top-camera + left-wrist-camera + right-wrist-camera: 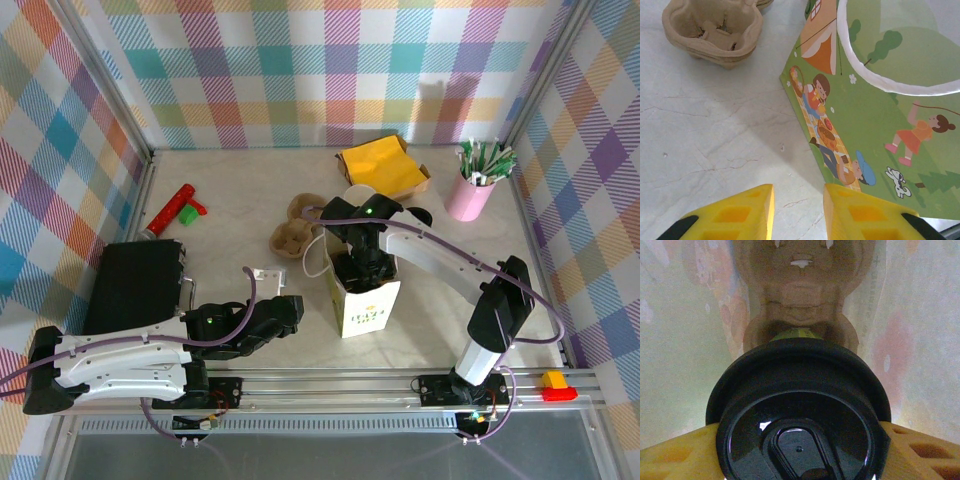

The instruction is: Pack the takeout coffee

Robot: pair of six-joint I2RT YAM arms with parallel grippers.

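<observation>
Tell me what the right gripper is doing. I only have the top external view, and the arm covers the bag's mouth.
Observer: In the right wrist view, the right gripper is shut on the black-lidded takeout coffee, down inside the paper bag.
Operator: Is anything under the coffee in there?
Observer: A brown pulp cup carrier lies beyond it in the bag. I cannot tell whether the coffee is seated in it.
</observation>
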